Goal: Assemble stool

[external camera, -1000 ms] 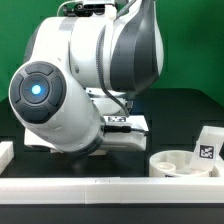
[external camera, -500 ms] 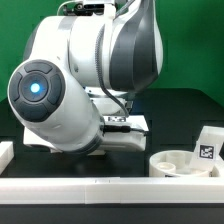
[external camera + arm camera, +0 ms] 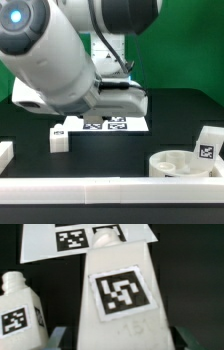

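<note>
The gripper (image 3: 112, 339) is closed about halfway on a small white blocky plastic stool leg (image 3: 118, 286), which fills the wrist view between the two dark fingers (image 3: 55, 339), its black-and-white square tag facing the camera and its narrower end pointing away from the gripper. In the exterior view the arm's large white body hides only part of the gripper, so the hold can be read best from the wrist camera. A second white tagged leg (image 3: 18, 308) sits just beside the held one, and beyond both lies the flat white marker board (image 3: 103, 125) on the dark counter (image 3: 120, 150). The low round white disc seat (image 3: 182, 163) rests near the exterior view's right, well apart from the gripper, with a third tagged leg (image 3: 209, 146) standing tilted in its right side. The leg looks rigid, light and smooth-faced, so it will likely not deform under the fingers but could slip or twist if held off-centre; its flat side faces at the wider end, where the fingers seem to bear now, seem the soundest place to hold, leaving the narrow end free for mating with the seat.
</note>
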`<action>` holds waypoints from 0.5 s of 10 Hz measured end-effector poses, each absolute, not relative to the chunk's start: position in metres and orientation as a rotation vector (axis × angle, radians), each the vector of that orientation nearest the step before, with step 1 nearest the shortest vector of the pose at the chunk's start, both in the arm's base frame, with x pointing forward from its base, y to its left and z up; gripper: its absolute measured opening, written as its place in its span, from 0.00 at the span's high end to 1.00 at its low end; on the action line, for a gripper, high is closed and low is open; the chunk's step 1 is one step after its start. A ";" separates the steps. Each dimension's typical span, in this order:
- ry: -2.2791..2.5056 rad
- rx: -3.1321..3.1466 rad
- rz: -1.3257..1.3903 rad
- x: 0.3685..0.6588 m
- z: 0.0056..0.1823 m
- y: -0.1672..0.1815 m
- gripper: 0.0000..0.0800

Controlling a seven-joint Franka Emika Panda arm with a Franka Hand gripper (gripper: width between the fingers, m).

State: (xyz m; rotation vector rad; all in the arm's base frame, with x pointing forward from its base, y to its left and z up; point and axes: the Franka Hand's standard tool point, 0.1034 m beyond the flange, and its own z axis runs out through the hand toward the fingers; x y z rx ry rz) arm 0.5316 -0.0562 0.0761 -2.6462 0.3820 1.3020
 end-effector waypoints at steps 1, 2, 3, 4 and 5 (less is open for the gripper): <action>0.386 -2.654 1.291 0.532 0.071 -0.057 0.59; 0.388 -2.665 1.273 0.534 0.068 -0.058 0.59; 0.390 -2.678 1.251 0.537 0.067 -0.059 0.59; 0.395 -2.735 1.144 0.548 0.065 -0.059 0.59; 0.394 -2.758 1.084 0.550 0.074 -0.053 0.59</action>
